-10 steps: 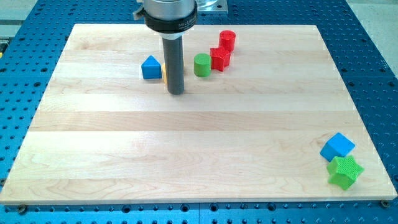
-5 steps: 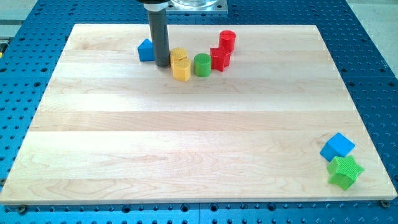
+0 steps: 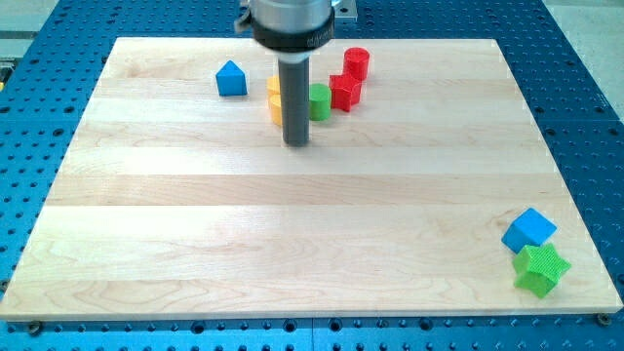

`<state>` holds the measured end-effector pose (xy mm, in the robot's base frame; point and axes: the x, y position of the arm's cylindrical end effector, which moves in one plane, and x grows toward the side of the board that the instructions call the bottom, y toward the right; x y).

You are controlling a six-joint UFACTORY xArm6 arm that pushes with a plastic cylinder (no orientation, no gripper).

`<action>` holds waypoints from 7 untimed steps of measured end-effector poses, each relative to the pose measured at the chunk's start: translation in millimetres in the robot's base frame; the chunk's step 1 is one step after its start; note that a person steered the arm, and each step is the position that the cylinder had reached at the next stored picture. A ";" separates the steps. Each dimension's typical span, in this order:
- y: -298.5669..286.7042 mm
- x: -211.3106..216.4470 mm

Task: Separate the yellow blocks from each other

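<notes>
The wooden tabletop [image 3: 312, 234] is filling most of the view, sitting on a blue perforated base [image 3: 39, 146]. The dark rod [image 3: 294, 97] is standing upright near the view's top centre, and my tip [image 3: 296, 145] is resting on the wood just below the yellow blocks [image 3: 275, 101]. There is no gripper on this arm, so nothing is spreading or pinching.

The yellow blocks are showing only as a sliver at the rod's left edge; the rod is hiding most of them, so I cannot tell whether they are touching. The green cylinder [image 3: 320, 100] is peeking out on the rod's right, with the red block [image 3: 345, 92] just beside it and the red cylinder [image 3: 357, 62] above that. The blue block [image 3: 231, 79] is sitting apart toward the view's left. Well away, at the view's bottom right, a blue cube [image 3: 529, 230] is touching a green star-shaped block [image 3: 541, 269].
</notes>
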<state>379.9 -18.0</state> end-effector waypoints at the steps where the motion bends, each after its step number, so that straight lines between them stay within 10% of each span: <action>1: -0.7 -41.4; 5: -31.9 29.9; 7: -68.0 -40.3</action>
<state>339.5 -86.0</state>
